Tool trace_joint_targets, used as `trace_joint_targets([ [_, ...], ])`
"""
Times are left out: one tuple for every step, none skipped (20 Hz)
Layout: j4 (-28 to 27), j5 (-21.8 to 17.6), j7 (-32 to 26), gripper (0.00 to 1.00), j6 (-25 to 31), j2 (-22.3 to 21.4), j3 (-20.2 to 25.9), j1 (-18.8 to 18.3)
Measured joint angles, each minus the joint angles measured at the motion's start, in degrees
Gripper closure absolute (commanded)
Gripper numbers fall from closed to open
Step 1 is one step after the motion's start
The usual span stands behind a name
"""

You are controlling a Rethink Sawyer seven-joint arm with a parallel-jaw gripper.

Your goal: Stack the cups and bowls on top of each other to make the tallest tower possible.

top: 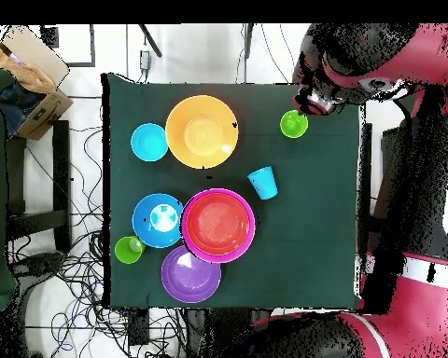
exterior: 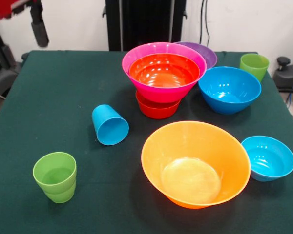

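**Tower part-built; tool drawn back to the worktop corner**

The tool (exterior: 39, 29) hangs above a corner of the worktop (exterior: 53, 87), carrying nothing. Whether its fingers are spread or pressed together cannot be told.

The tower (exterior: 163, 78) stands well apart from the tool, toward the worktop's middle: a red-orange bowl (exterior: 163, 70) nested in the pink bowl (exterior: 162, 92), both seated on a smaller red-orange bowl (exterior: 155, 111). The purple bowl (exterior: 205, 52) and blue bowl (exterior: 229, 90) sit just beside it. The orange bowl (exterior: 195, 163) lies nearer the tool than the tower does, the small blue bowl (exterior: 267, 158) farther.

The blue cup (exterior: 110, 125) lies on its side, the loose cup nearest the tower. One green cup (exterior: 55, 176) stands almost under the tool; the other (exterior: 254, 65) stands beyond the tower.

Handling, as judged: all pieces look light, stiff and glossy, hence slippery. Grip bowls across the rim wall; grip cups across the tapered body.
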Motion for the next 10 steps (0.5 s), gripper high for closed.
trace_joint_targets([
  [0.0, 0.0, 0.0, 0.00, 0.7, -0.4, 0.0, 0.1],
  [0.0, 0.0, 0.0, 0.00, 1.1, -0.7, 0.0, 0.2],
  [0.0, 0.0, 0.0, 0.00, 1.4, -1.1, 0.0, 0.4],
  [0.0, 0.0, 0.0, 0.00, 1.6, -1.8, 0.0, 0.6],
  [0.0, 0.0, 0.0, 0.00, 1.6, -2.1, 0.0, 0.7],
  [0.0, 0.0, 0.0, 0.00, 1.6, -2.8, 0.0, 0.9],
  [0.0, 0.0, 0.0, 0.00, 1.6, -3.1, 0.0, 1.0],
  [0.0, 0.1, 0.0, 0.00, 1.6, -3.6, 0.0, 1.1],
  [0.0, 0.1, 0.0, 0.00, 1.6, -4.1, 0.0, 1.2],
  [0.1, 0.2, 0.0, 0.00, 1.6, -4.6, 0.0, 1.2],
])
